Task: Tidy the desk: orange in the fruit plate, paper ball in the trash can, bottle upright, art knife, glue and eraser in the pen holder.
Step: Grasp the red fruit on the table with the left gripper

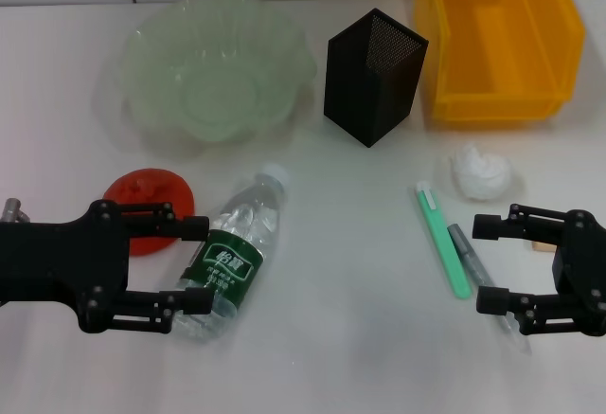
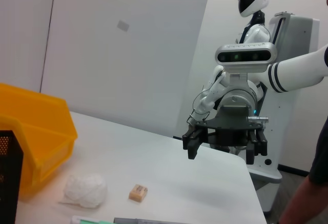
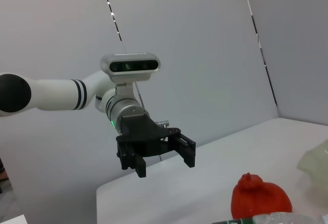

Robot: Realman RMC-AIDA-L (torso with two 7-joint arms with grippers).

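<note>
The left gripper (image 1: 194, 264) is seen spread open at 8 o'clock over the worktop (image 1: 341, 338) — the lying bottle (image 1: 232, 253) and orange (image 1: 144, 207) just beside it. The right gripper (image 1: 492, 262) is held open at 4 o'clock, near the paper ball (image 1: 479, 171).

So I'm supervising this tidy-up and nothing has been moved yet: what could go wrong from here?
1. The bottle lies on its side near the orange; the open left gripper hovering over both might nudge one and set it rolling.
2. The green knife and grey glue stick lie side by side, so the open right gripper could pinch both.
3. The small eraser may be hard to grasp.
</note>
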